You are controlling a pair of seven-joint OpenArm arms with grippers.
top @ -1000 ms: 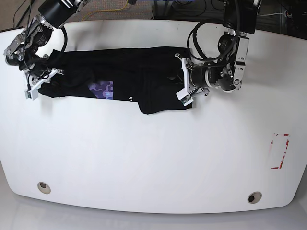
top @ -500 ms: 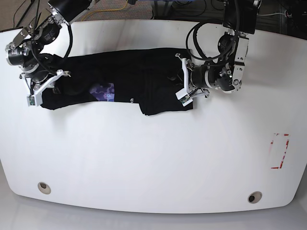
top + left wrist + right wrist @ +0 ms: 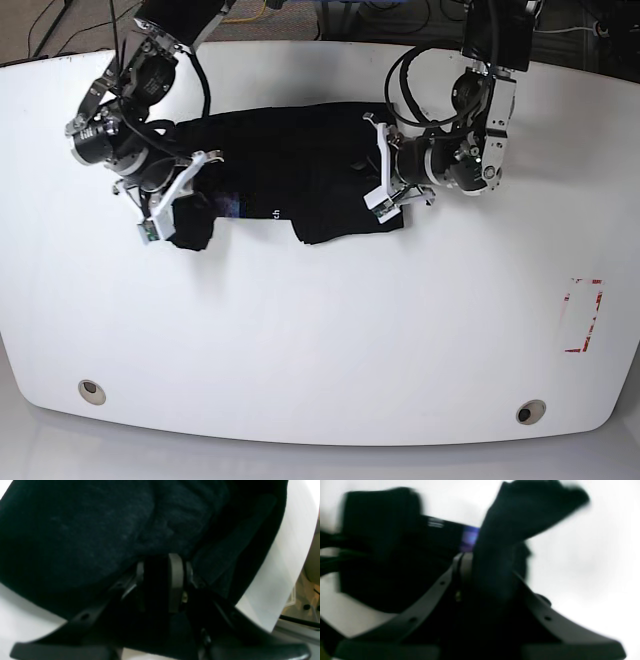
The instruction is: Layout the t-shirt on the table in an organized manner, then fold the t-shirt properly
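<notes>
1. A glossy white table (image 3: 320, 330) with rounded edges fills the base view; two grey grommet holes (image 3: 91, 390) sit near its front edge and a small red-outlined mark (image 3: 583, 315) lies towards one side.
2. The black t-shirt (image 3: 290, 180) lies folded into a band on the far half of the table, its long axis running side to side between the two arms. A sliver of purple print (image 3: 232, 205) shows near the middle.
3. The right gripper (image 3: 170, 205) pinches one end of the shirt; in its wrist view a flap of dark cloth rises from between fingers pressed together on the fabric, though that view is blurred.
4. The left gripper (image 3: 382, 178) is clamped on the opposite end; its wrist view shows the grey pads (image 3: 175, 580) drawn close with black fabric caught between them.
5. Each arm sits at its own end of the band, so the shirt lies inward from both sets of fingers.
6. My judgement: folding it smaller calls for moves along the long axis, since the cloth looks already folded into a strip.
</notes>
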